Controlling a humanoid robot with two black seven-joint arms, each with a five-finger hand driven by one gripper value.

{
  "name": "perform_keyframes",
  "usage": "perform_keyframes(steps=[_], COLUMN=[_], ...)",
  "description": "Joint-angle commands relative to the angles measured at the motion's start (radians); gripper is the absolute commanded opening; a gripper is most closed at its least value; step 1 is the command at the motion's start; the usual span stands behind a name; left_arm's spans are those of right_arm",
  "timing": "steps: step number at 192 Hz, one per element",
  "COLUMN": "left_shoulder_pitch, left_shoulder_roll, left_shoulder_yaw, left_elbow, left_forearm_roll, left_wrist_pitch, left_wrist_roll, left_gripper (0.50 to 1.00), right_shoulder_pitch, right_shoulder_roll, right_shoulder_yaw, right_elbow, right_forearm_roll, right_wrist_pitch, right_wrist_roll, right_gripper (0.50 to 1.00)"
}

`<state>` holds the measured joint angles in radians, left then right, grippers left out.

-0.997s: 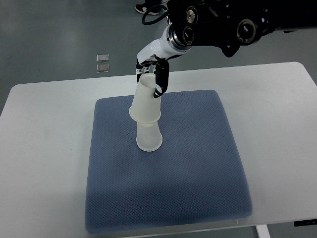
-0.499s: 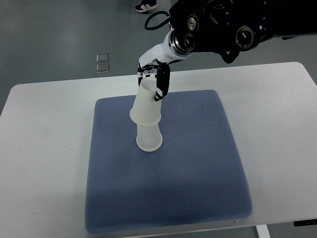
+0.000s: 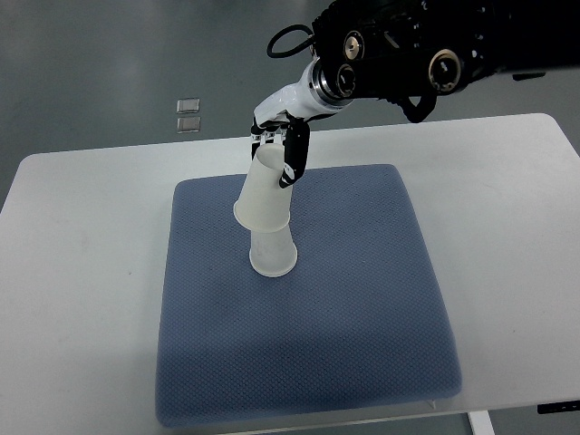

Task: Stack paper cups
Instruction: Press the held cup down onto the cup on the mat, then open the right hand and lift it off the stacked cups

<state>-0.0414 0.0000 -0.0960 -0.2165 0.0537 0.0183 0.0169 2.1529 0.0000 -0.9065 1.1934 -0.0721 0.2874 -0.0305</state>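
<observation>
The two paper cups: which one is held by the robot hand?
The upper cup, inverted and tilted, is gripped at its base by the right hand. The lower cup stands upside down on the blue mat, ungripped.

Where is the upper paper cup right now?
In the top view, the upper paper cup is upside down, held by the right hand, its rim over the top of the lower cup standing on the blue mat, left of centre.

2 paper cups [image 3: 265, 195], 1 blue mat [image 3: 308, 344], 1 table [image 3: 82, 272], 1 robot hand [image 3: 279, 145]
</observation>
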Motion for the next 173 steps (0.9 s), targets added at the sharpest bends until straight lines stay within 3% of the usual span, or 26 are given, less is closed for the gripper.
perform_keyframes(steps=[1, 88, 173], left_shoulder_pitch=[0.0, 0.0, 0.0], left_shoulder_roll=[0.0, 0.0, 0.0], left_shoulder_yaw=[0.001, -0.001, -0.001], left_elbow=[-0.001, 0.0, 0.0], left_forearm_roll=[0.0, 0.0, -0.001], left_wrist_pitch=[0.0, 0.0, 0.0], left_wrist_roll=[0.0, 0.0, 0.0], left_gripper=[1.0, 1.0, 1.0], right_shoulder_pitch=[-0.004, -0.016, -0.03], right_shoulder_roll=[0.0, 0.0, 0.0], right_shoulder_yaw=[0.0, -0.005, -0.006], right_elbow=[0.0, 0.017, 0.017], right_forearm_roll=[0.0, 0.0, 0.0], right_wrist_pitch=[-0.005, -0.028, -0.044], right_wrist_roll=[-0.003, -0.006, -0.006], right_gripper=[0.711, 0.772, 0.787])
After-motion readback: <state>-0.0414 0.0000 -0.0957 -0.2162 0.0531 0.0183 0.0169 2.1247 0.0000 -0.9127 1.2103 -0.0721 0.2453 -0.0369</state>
